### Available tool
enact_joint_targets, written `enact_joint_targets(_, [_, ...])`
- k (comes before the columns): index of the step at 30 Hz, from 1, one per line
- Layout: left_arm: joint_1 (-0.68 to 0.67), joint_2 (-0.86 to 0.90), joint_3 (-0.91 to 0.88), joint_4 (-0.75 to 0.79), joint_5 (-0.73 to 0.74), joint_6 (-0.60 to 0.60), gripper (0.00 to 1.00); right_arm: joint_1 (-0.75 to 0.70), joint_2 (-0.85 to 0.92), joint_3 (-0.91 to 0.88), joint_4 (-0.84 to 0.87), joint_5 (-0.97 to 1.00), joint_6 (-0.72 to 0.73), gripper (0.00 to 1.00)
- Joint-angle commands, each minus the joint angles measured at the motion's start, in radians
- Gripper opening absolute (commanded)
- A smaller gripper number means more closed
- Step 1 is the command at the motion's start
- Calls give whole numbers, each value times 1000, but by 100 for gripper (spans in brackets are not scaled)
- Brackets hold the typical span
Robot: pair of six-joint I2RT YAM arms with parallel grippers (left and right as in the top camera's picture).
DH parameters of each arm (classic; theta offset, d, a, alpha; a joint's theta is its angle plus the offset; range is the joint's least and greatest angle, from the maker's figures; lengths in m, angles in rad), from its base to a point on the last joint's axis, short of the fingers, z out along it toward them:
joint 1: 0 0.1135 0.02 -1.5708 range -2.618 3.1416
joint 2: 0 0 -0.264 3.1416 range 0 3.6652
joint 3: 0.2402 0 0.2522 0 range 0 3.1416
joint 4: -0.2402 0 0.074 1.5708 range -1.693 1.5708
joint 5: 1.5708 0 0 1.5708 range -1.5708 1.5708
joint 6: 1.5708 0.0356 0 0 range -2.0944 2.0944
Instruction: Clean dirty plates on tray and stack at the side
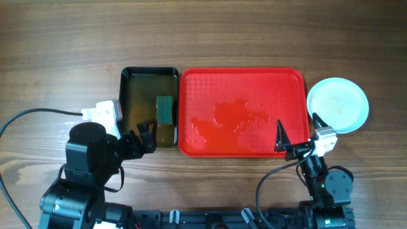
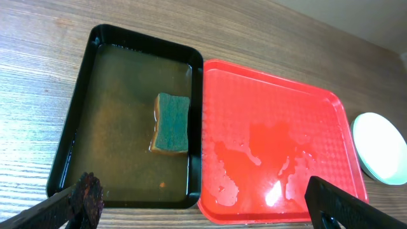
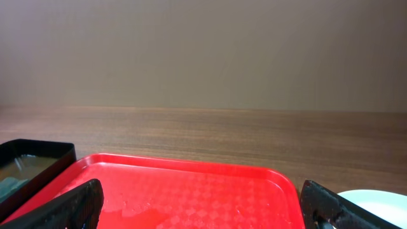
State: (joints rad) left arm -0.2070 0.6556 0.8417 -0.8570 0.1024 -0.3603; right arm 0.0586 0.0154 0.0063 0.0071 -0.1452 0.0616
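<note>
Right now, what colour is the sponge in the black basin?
Rectangular sponge: green top, tan underside; clearest in left wrist view.

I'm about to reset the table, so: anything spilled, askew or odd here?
Yes: puddles of water lie on the red tray, across its middle and lower left. A green sponge sits in brownish water in the black basin. The plates beside the tray look tidy.

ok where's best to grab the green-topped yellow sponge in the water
Come from straight above, pinching the near and far short ends of the green-topped yellow sponge. It lies flat in the black rectangular basin, and its right long edge sits almost against the wall, likely leaving little room.
</note>
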Motion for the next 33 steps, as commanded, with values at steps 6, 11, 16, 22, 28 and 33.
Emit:
enact_joint_targets(6, [134, -266, -267, 185, -33, 17, 100, 7, -11, -1, 3, -5, -6, 100])
enact_joint_targets(11, [162, -498, -631, 585, 20, 95, 100, 7, -11, -1, 3, -5, -6, 99])
enact_joint_targets(16, [162, -647, -838, 873, 2, 148, 100, 7, -11, -1, 3, -5, -7, 100])
enact_joint_targets(22, [161, -652, -836, 785, -2, 274, 100, 7, -11, -1, 3, -5, -7, 99])
enact_joint_targets(28, [161, -652, -836, 789, -2, 275, 100, 7, -11, -1, 3, -5, -7, 100])
enact_joint_targets(33, [161, -651, -836, 789, -2, 275, 100, 7, -11, -1, 3, -5, -7, 99])
